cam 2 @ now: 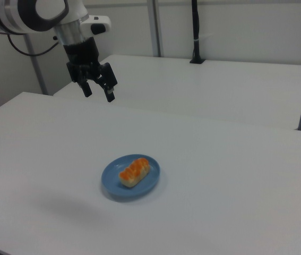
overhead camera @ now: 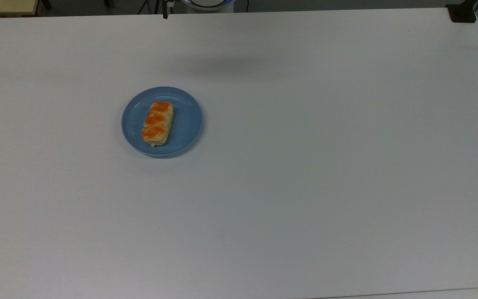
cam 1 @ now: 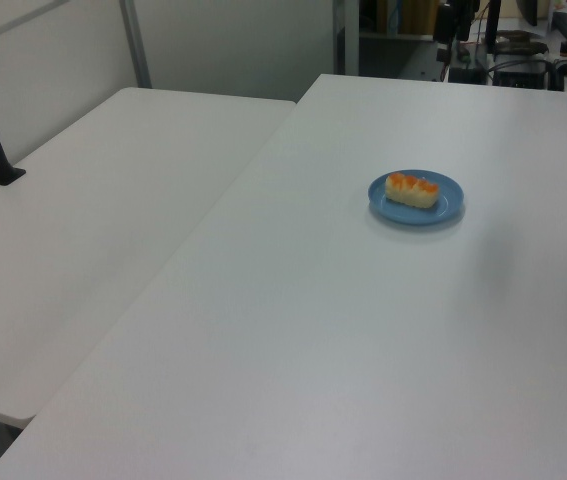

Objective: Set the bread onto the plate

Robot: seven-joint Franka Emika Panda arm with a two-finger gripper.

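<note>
Blue plate mid-table, gripper aloft.

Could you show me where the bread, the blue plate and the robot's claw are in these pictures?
bread (overhead camera: pixel 157 123), top view, on its middle glazed bump.
plate (overhead camera: pixel 187 120), top view, on the bare blue surface at the top view's right of the bread.
claw (cam 2: pixel 98 94), right view, midway between its two open fingertips, raised above the table.

Pale-yellow bread with three orange bumps, lying flat on round light-blue plate, slightly off-centre.
</note>
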